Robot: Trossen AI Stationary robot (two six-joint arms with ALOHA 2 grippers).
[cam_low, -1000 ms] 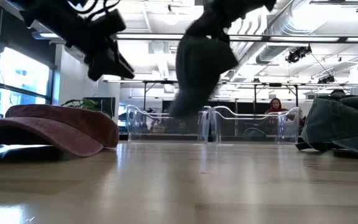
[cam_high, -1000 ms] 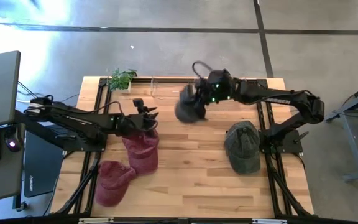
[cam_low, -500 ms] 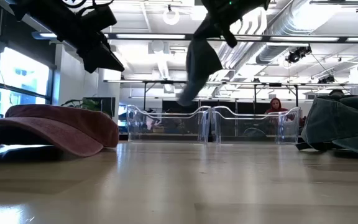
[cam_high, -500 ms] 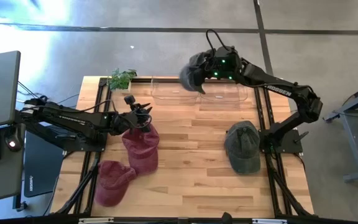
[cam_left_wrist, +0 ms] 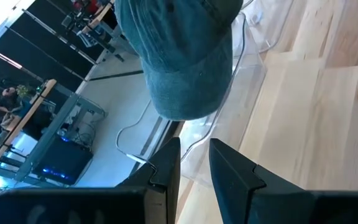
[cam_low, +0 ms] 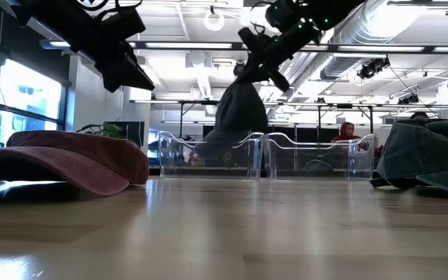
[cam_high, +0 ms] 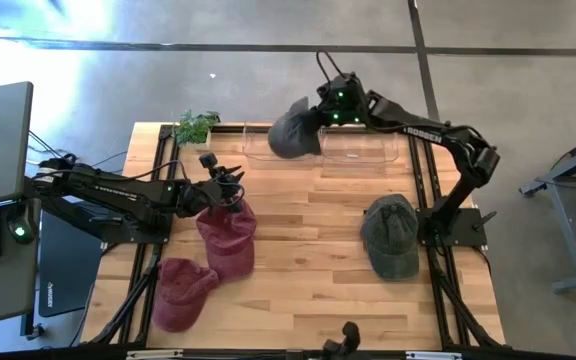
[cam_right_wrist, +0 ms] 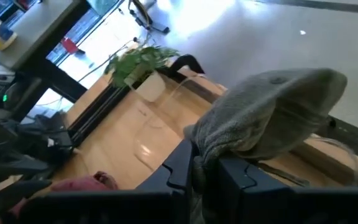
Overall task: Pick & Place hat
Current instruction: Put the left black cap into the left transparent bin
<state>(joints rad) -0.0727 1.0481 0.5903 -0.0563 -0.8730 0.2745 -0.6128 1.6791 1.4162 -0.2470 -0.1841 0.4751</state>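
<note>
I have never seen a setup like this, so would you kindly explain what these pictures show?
This is a two-armed robot at a wooden table. One picture looks straight down from above, one looks level across the tabletop, and two come from cameras on the arms' wrists.

On the table lie a dark red hat, a second dark red hat near the front corner, and a green hat. At the back edge are clear trays and a small plant.

The right hand pinches a grey hat, which hangs over the trays. The left hand hovers above the first red hat, with its fingers slightly apart and empty.
</note>
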